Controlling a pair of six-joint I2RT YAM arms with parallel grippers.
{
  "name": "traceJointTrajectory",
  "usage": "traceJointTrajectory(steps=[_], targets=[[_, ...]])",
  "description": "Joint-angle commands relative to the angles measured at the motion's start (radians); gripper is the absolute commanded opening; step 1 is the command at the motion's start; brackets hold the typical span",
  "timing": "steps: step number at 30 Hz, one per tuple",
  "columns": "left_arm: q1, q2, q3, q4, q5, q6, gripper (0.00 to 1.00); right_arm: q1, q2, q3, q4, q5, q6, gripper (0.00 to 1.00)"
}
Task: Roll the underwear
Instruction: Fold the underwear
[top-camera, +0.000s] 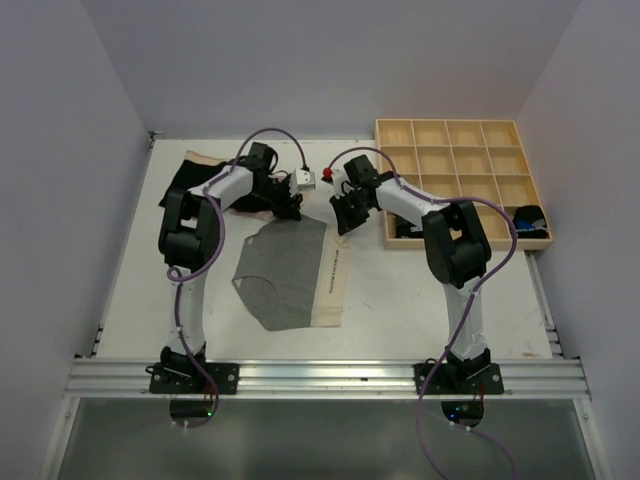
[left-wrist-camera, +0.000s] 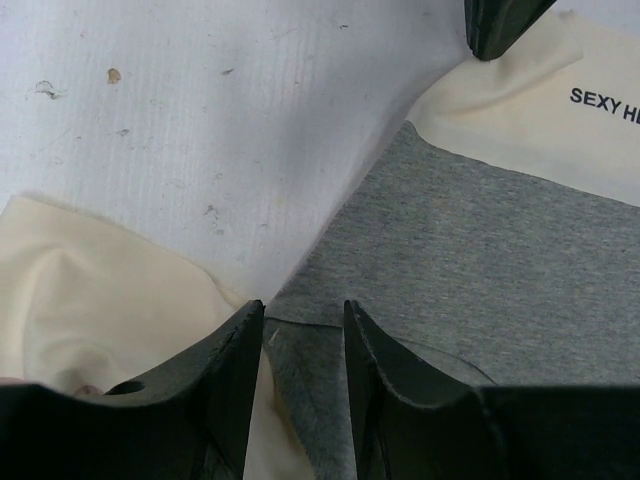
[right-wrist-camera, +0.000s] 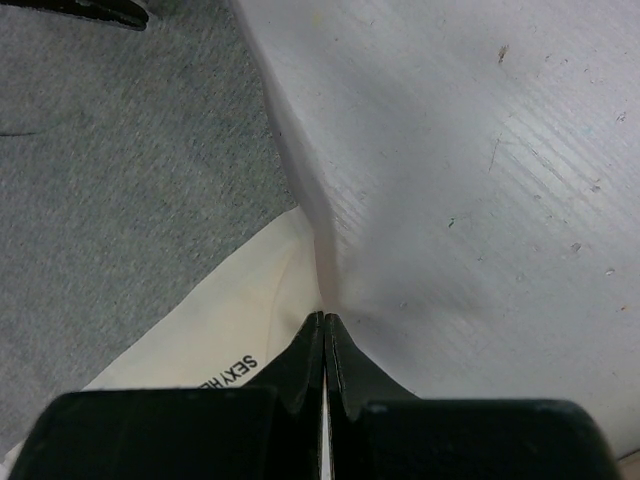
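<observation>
The grey underwear (top-camera: 283, 272) lies flat on the table (top-camera: 420, 300), its cream waistband corner pinched in the closed right gripper (right-wrist-camera: 324, 322), while the left gripper (left-wrist-camera: 300, 318) stands a little open around the other corner.

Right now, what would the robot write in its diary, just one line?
stage: at far corners | left gripper: open, straddling grey underwear corner | right gripper: shut on cream waistband corner | roll: not started

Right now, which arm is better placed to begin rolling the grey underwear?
Probably right. The right jaws are shut on the waistband corner, cloth tented up; the left jaws are open over the grey underwear edge, gripping nothing.
</observation>
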Motion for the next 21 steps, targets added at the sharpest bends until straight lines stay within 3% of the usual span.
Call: traceJointTrajectory(steps=[1,7,11,21], targets=[[-0.007,0.016,0.057,-0.010,0.046,0.026,0.42,0.005,-0.064,0.004,0.009,-0.020,-0.019,0.00],[-0.010,0.050,0.087,-0.099,0.040,0.086,0.39,0.005,-0.062,0.004,0.004,-0.017,-0.022,0.00],[-0.007,0.049,0.070,-0.130,0.017,0.112,0.27,0.005,-0.058,0.008,0.000,-0.016,-0.025,0.00],[0.006,-0.018,0.024,-0.086,-0.001,0.097,0.10,0.004,-0.056,0.017,-0.002,0.006,-0.027,0.00]])
